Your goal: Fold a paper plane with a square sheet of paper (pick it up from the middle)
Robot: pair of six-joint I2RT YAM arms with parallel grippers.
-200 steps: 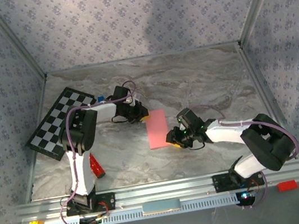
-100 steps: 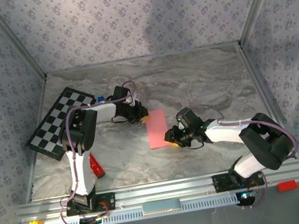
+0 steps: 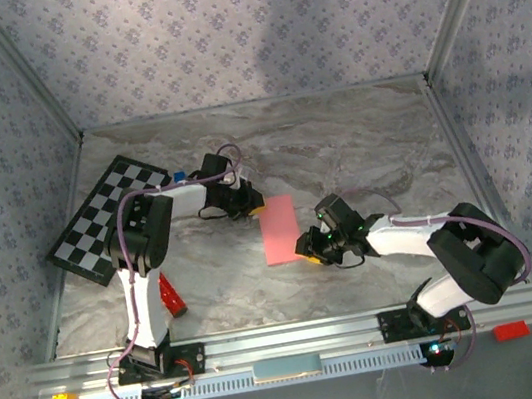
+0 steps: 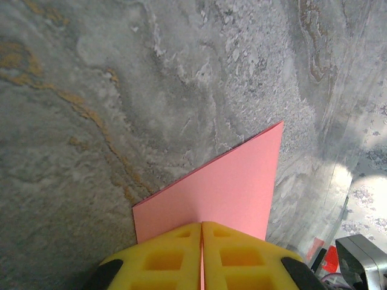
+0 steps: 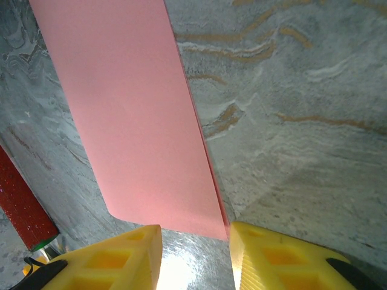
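Barely anything has shifted: we see the square sheet of paper [image 3: 279, 229], folded, flat on the table [image 3: 359, 144], left gripper [image 4: 201, 225] closed at its far edge, right gripper [image 5: 195, 232] agape around its near corner. Light, limp, easily creased; we'd pinch edges.

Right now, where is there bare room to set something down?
Free: the far strip of table along the back wall, and the near patch between the pink sheet and front rail. Crowded: around that sheet, and left by the checkerboard and red bar.
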